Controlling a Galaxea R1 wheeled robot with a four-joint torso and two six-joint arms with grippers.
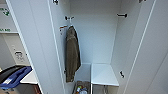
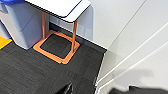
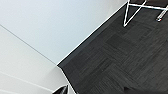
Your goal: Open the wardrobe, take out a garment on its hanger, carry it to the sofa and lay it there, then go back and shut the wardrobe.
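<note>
The wardrobe (image 1: 95, 37) stands right in front of me in the head view, with both white doors swung wide, the left door (image 1: 35, 45) and the right door (image 1: 150, 50). Its inside is white, with black hooks (image 1: 122, 15) on the side walls. An olive-brown jacket (image 1: 72, 57) hangs from a hook on the left inner wall. A dark tip of my left gripper (image 2: 68, 89) shows low over the carpet beside a white wardrobe panel (image 2: 140, 50). A dark tip of my right gripper (image 3: 61, 89) shows near another white panel (image 3: 37, 32).
A white shelf (image 1: 103, 75) sits low in the wardrobe, with a box of small items (image 1: 81, 88) on the wardrobe floor. A blue-lidded bin (image 1: 15, 76) and a white table on an orange frame (image 2: 57, 47) stand to the left. White wire legs (image 3: 132, 12) stand on the dark carpet to the right.
</note>
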